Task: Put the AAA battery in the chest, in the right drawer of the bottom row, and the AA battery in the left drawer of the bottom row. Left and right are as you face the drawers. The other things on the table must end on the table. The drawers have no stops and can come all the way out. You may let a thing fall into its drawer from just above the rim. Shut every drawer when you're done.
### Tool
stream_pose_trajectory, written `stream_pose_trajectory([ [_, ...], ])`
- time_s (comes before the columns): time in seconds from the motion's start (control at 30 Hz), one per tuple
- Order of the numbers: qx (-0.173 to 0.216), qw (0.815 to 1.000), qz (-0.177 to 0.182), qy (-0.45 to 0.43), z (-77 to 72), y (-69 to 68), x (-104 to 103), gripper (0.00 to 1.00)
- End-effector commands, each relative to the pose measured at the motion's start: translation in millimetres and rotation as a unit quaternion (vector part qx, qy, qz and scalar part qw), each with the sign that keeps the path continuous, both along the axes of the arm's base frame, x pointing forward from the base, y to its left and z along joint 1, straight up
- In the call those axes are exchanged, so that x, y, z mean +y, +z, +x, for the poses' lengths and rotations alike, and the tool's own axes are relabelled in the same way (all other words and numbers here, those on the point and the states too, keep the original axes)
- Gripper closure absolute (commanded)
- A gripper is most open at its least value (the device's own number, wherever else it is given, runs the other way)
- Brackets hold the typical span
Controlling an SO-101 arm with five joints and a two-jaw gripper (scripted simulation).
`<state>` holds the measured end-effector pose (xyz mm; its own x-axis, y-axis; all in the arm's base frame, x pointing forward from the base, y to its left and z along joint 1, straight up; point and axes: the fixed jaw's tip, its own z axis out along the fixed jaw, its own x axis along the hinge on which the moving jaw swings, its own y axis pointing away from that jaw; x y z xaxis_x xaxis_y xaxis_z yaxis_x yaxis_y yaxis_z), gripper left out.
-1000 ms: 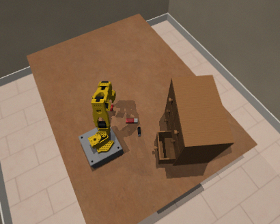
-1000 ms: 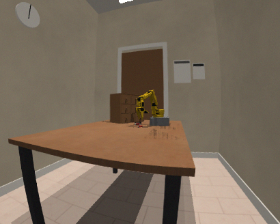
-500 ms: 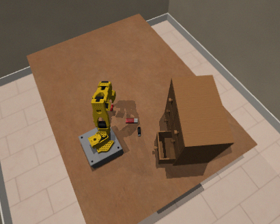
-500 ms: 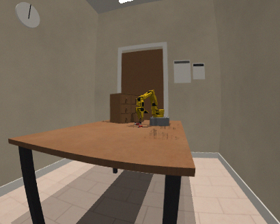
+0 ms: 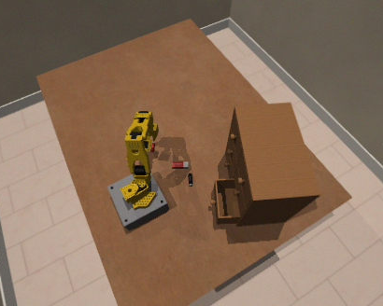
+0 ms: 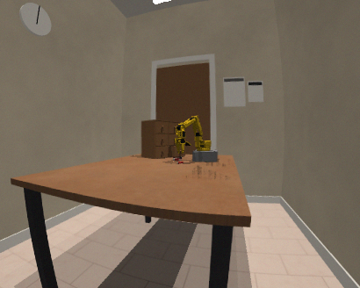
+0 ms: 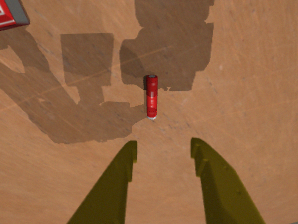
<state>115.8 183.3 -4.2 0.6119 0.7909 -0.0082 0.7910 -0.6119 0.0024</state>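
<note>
Hovering above the table [image 5: 105,84], the gripper [image 7: 164,159] has its yellow jaws parted and holds nothing. Just ahead of them a red battery [image 7: 152,97] lies flat on the wood, apart from both tips. A black battery [image 5: 191,179] and a red box [image 5: 179,164] lie toward the chest [image 5: 277,149], which stands near the table's right edge. One bottom-row drawer [image 5: 219,202] is pulled out.

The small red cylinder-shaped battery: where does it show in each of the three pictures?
Top: small red battery, mostly hidden beside the yellow arm.
Exterior: red speck, too small to tell apart, below the arm.
Wrist: centre, lying on the table, ahead of the claw, untouched.
Shared landmark: flat red box.
</note>
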Motion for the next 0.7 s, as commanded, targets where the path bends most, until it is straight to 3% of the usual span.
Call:
stream_pose_trajectory([
  [0.0, -0.001, 1.0, 0.002, 0.009, -0.9, -4.6, 3, 0.81],
  [0.27, -0.001, 1.0, 0.002, 0.009, -0.9, -14.6, 2, 0.81],
  [0.67, -0.001, 1.0, 0.002, 0.009, -2.2, -16.5, 2, 0.81],
])
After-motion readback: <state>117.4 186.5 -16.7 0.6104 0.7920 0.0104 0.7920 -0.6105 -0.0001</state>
